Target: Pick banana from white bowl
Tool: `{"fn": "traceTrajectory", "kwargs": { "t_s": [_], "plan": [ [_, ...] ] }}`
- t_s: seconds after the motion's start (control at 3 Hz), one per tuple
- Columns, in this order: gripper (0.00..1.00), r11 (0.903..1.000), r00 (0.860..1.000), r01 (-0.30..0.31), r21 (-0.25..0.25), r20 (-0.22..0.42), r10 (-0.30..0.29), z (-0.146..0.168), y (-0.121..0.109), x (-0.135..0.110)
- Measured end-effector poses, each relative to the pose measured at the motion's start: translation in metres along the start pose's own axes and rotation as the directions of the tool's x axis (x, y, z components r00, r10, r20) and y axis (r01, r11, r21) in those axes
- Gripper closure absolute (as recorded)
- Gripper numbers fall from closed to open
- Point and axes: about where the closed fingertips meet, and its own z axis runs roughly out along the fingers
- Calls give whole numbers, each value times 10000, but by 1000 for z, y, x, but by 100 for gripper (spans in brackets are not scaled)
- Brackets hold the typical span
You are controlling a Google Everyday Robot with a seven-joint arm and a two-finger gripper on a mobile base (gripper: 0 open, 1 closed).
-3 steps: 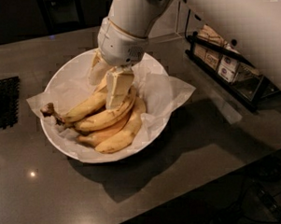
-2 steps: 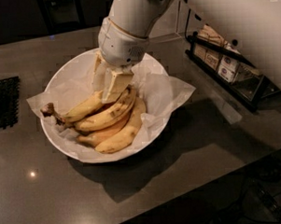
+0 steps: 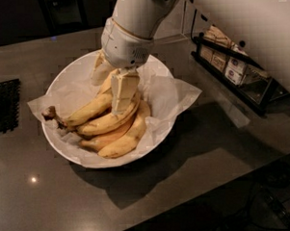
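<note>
The white bowl (image 3: 64,145), lined with crinkled white paper, sits on the dark counter at centre left. Several yellow bananas lie in it. The banana (image 3: 89,110) is the top one, long and fairly straight, with a dark brown ragged clump at its stem end on the left. My gripper (image 3: 112,82) is down inside the bowl on the banana's right, far end, with the white wrist right above it. That end of the banana is hidden behind the gripper.
Two or three shorter curved bananas (image 3: 119,140) lie under and in front of the banana. A black wire rack (image 3: 239,70) with packets stands at the right. A black mat (image 3: 2,107) lies at the left edge. The counter's front edge runs along the lower right.
The gripper has stayed low over the banana's far end, shifting only slightly. The bananas and the bowl have not moved.
</note>
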Motion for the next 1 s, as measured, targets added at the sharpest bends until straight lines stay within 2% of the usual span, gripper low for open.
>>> {"fn": "traceTrajectory", "kwargs": {
  "t_s": [1.0],
  "plan": [
    [41,9997,9995,-183,181,279,178,8,-14,7]
  ]
}}
